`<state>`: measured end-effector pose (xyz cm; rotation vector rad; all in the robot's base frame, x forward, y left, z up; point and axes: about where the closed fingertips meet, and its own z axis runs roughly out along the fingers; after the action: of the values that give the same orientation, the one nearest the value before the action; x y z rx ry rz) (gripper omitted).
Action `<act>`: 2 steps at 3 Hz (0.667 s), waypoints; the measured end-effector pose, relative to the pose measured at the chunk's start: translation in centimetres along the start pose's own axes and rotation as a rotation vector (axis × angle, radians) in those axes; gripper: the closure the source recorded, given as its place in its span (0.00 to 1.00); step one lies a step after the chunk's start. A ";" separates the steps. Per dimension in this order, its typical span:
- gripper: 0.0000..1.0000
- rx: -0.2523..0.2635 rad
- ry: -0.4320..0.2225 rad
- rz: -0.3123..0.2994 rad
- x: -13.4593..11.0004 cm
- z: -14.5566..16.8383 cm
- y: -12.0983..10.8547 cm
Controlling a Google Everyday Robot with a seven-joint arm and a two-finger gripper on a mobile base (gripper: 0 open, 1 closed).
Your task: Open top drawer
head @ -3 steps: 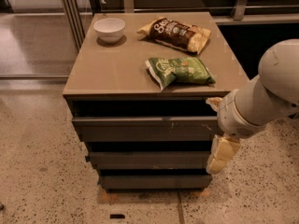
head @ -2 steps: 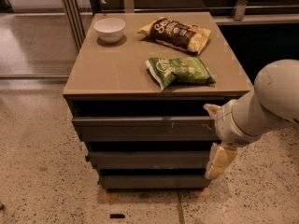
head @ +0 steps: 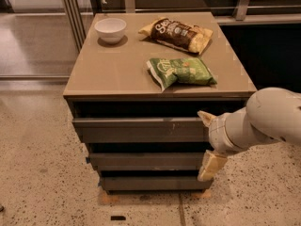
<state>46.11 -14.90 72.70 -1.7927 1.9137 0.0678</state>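
Gripper: my gripper (head: 206, 145) is at the right end of the drawer stack, against the cabinet's front. My pale arm (head: 263, 121) runs off to the right.
Fingers: spread wide, one above the other, with nothing held. The upper finger (head: 205, 118) is by the top drawer's upper right corner. The lower finger (head: 211, 166) hangs by the middle drawer's right end.
Top drawer: the top drawer (head: 141, 129) begins just left of my gripper and stretches away leftward, with a dark gap above its front. I cannot tell whether my upper finger touches it.
Middle drawer: the middle drawer (head: 148, 160) is left of my lower finger, narrower.
Bottom drawer: the bottom drawer (head: 150, 183) is below and left of my gripper, narrowest.
Cabinet top: the cabinet top (head: 108, 72) is above my gripper.
Green bag: the green bag (head: 181, 71) lies above my gripper, near the front edge.
Brown bag: the brown bag (head: 178, 33) lies beyond the green one.
Bowl: the white bowl (head: 110, 29) is far up and left, at the back corner.
Floor: the speckled floor (head: 37, 173) is all around below.
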 end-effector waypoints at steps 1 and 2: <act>0.00 0.009 -0.022 -0.012 0.1 2.4 -1.1; 0.00 0.011 -0.021 -0.019 0.4 4.4 -2.6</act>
<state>50.03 -13.97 69.53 -1.7953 1.8786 0.0697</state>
